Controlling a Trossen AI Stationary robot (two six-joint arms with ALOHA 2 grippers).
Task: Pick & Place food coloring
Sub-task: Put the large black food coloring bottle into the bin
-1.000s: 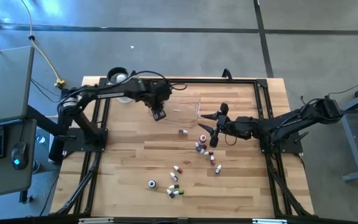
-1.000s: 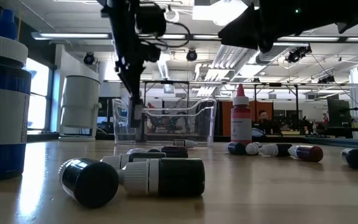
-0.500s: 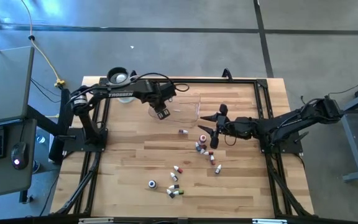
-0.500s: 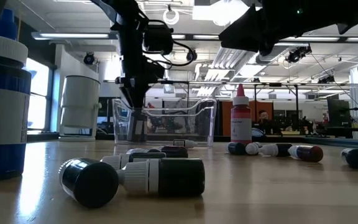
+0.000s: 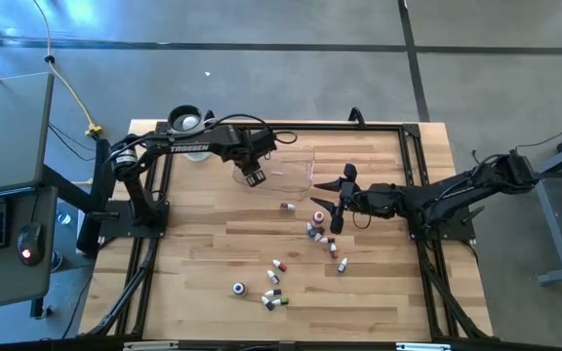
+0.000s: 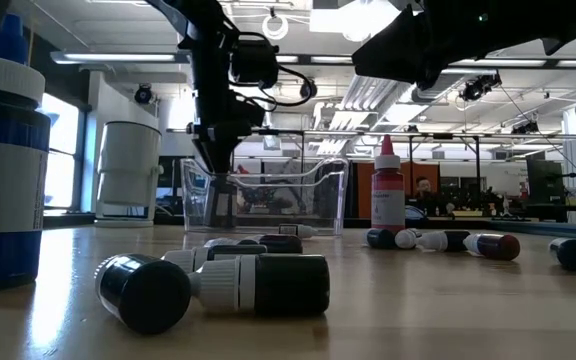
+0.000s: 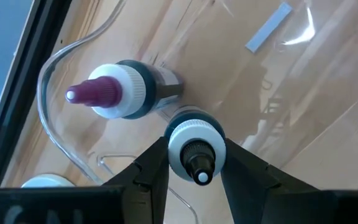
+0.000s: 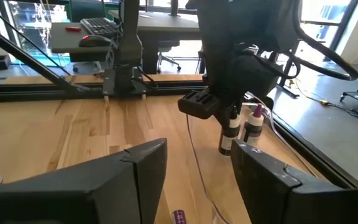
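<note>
A white-capped food coloring bottle (image 7: 196,149) is clamped upright in the left gripper (image 7: 194,163) inside the clear tray (image 7: 48,124), beside a purple-capped bottle (image 7: 120,98); release should be gentle, while the right gripper (image 5: 328,202), spread wide, is kept clear.

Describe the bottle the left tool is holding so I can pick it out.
Find the clear plastic tray at the table's far side. The left tool grips a dark bottle with a white collar and dark tip, upright beside a standing bottle with a purplish tip.
</note>
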